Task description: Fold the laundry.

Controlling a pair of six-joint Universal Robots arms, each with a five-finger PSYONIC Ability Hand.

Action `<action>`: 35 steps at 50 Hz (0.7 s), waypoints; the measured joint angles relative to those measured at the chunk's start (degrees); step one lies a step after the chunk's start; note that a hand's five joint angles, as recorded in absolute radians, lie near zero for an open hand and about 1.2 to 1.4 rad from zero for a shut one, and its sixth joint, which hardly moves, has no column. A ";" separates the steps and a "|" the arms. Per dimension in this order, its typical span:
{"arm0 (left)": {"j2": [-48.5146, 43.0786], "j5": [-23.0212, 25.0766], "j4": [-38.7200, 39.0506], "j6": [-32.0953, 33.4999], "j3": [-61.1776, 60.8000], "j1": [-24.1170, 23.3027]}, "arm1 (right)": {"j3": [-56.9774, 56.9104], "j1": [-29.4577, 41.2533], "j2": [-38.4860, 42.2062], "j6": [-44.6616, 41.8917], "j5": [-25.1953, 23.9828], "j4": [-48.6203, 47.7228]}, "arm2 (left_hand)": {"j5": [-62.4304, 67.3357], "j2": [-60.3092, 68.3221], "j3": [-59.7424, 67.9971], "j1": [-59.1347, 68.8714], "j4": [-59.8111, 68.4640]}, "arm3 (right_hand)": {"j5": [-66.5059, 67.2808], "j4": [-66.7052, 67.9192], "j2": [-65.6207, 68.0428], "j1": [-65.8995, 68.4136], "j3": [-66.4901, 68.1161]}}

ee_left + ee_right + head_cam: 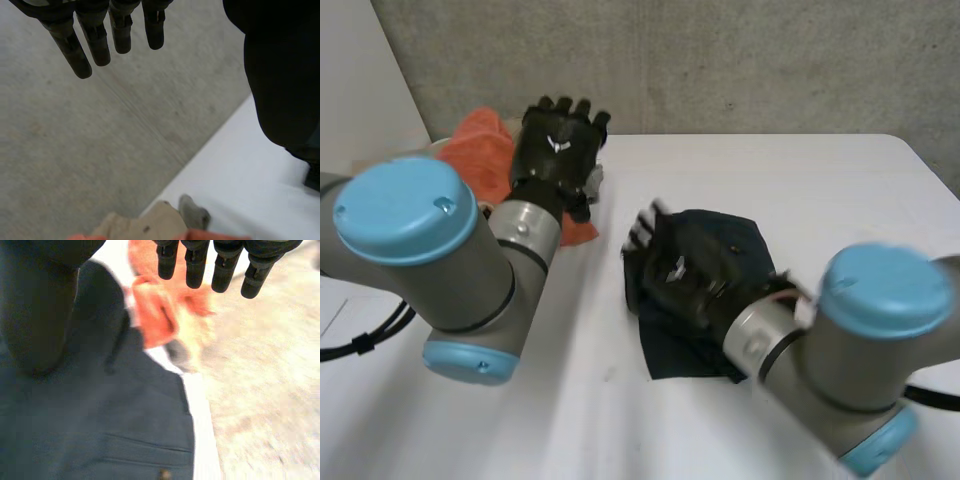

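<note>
Both hands open, dark blue garment sitting under the right one

The right hand (665, 262) is over the dark blue garment (735, 240) mid-way across the white table (820, 180), fingers (195, 265) straight and gripping nothing. The right arm (840, 340) blocks the garment's near corner. The left hand (558, 150) hangs over the orange cloth (485, 150) at the far left corner, fingers (97, 45) straight too, nothing held. A beige cloth (145, 227) and a small grey piece (194, 212) lie beside the orange one at the table edge, with the concrete wall (720, 60) right behind.
</note>
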 measured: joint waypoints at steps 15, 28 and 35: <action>-11.83 6.50 -5.03 -9.53 16.79 -6.71 | -8.39 -20.27 -5.53 49.38 -0.27 16.80 | 0.00 0.00 0.01 0.00 0.00 | -0.08 0.00 0.00 0.00 0.00; -29.51 1.16 -16.76 -9.34 30.63 -11.88 | -13.69 -21.91 5.68 44.85 -2.28 26.57 | 1.36 1.51 0.70 2.02 1.93 | -0.08 0.00 0.00 0.00 0.00; -30.61 -6.04 -22.72 -5.33 29.23 -11.80 | -14.38 -21.34 8.58 43.79 -2.92 26.14 | 1.36 1.51 0.70 2.02 1.94 | -0.08 0.00 0.00 0.00 0.00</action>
